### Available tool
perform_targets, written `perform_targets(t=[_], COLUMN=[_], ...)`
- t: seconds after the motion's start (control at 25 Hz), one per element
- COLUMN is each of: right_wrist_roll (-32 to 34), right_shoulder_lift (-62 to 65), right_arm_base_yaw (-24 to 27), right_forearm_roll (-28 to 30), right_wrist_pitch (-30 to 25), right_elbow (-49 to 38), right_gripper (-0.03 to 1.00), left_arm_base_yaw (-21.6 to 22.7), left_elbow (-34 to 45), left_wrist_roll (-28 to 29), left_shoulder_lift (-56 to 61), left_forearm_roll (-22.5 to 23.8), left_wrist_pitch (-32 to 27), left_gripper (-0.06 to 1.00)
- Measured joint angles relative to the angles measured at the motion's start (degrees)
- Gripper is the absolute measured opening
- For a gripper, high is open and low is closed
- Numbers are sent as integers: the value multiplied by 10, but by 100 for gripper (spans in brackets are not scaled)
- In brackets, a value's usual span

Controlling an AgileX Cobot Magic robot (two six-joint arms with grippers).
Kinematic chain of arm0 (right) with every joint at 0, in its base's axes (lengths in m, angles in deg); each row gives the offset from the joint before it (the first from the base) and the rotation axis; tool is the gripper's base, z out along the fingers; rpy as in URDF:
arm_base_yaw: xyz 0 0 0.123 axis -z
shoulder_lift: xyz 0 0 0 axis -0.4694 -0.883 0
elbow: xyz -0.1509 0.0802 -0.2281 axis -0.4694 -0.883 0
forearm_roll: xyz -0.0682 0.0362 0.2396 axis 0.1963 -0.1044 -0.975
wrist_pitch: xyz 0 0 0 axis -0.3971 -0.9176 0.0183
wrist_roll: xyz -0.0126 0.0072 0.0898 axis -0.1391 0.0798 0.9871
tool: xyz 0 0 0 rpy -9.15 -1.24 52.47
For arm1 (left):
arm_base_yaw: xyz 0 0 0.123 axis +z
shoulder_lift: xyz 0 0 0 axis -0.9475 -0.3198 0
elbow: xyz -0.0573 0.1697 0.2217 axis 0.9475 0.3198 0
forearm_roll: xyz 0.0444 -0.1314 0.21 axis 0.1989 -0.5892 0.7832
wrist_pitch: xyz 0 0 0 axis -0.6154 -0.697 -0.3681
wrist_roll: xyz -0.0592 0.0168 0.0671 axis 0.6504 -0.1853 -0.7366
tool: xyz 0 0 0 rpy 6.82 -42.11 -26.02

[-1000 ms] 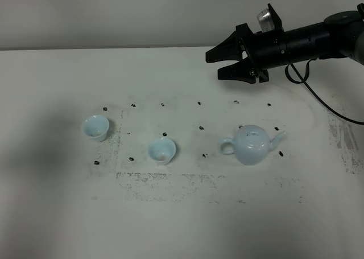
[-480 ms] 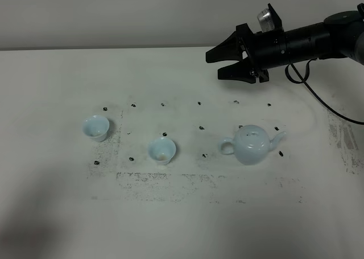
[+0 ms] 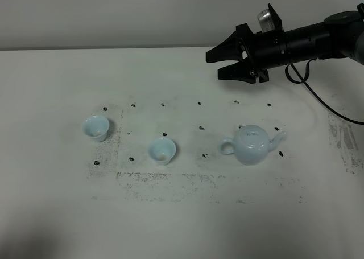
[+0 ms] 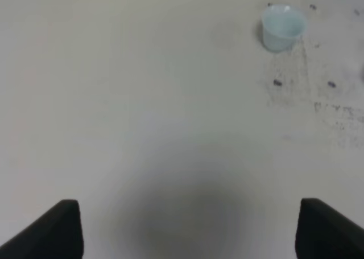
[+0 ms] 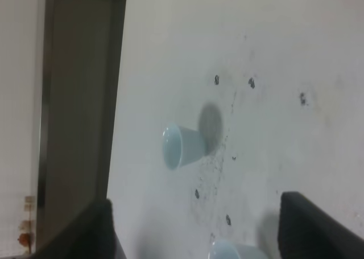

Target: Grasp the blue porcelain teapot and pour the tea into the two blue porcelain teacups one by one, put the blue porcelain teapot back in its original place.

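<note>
The blue porcelain teapot [image 3: 253, 145] is seen upright on the table [image 3: 51, 213], at 3 o'clock of the middle teacup [image 3: 162, 150] and the left teacup [image 3: 95, 127]. The right gripper [image 3: 214, 66] is held spread and empty at the teapot's 11 o'clock, well apart. The left gripper [image 4: 187, 230] is likewise spread and empty; what is probably the left teacup is seen blurred beyond it.

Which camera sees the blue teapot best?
The exterior high view. It shows the whole blue teapot, with its spout, handle and lid. Neither wrist view shows it at all. The left wrist view shows only the left teacup. The right wrist view shows that cup and the rim of the middle teacup.
</note>
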Motion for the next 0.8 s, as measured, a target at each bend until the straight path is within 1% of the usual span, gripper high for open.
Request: perform_targets(t=[0.16,0.2,0.28,0.36,0.52,0.6,0.8], right_wrist_roll=[0,1,12,41,134,154,176], right_shoulder_lift=[0,0,0,0,2,6,47], right_arm_base_yaw=[0,0,0,0,-9,-18,-49], right_forearm_roll=[-7,-3,22,76,191,238,347], right_wrist_pitch=[0,0,-1,-1,-1,-1,-2], right_elbow=[4,11,37,76,137,147,147], right_gripper=[58,58,58,58,58,58,56], left_arm_base_yaw=[0,0,5,13,26,27,27], left_elbow=[0,0,0,0,0,0,0], left_wrist_roll=[0,0,0,0,0,0,0], left_shoulder_lift=[4,4,4,4,4,4,4], left_forearm_roll=[0,0,0,0,-1,-1,-1], left_wrist_pitch=[-2,-2,-2,-2,-2,-2,-2], left_gripper=[72,72,72,72,72,72,72])
